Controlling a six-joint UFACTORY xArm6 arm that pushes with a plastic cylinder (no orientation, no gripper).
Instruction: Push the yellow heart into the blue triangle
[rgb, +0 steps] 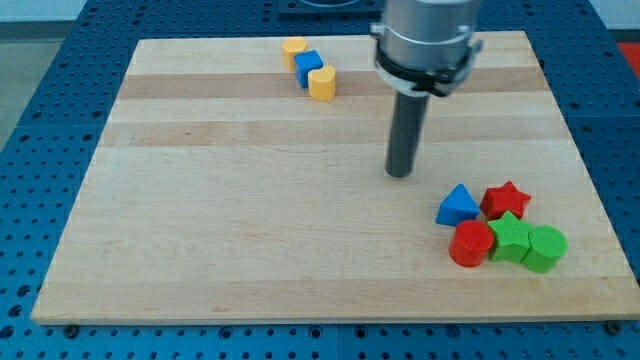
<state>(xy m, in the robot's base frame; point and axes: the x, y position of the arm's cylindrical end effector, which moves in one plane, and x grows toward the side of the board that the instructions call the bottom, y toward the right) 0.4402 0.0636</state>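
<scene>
The yellow heart (321, 83) lies near the view's top, left of centre, touching a blue cube (308, 68). The blue triangle (457, 206) lies at the view's lower right, next to a red star (505, 200). My tip (400, 172) rests on the wooden board (230, 200), between the two: below and to the right of the yellow heart, above and to the left of the blue triangle, touching neither.
A yellow block (293, 50) sits above the blue cube at the view's top. A red cylinder (470, 244), a green star (511, 237) and a green cylinder (545, 248) cluster below the blue triangle near the board's lower right edge.
</scene>
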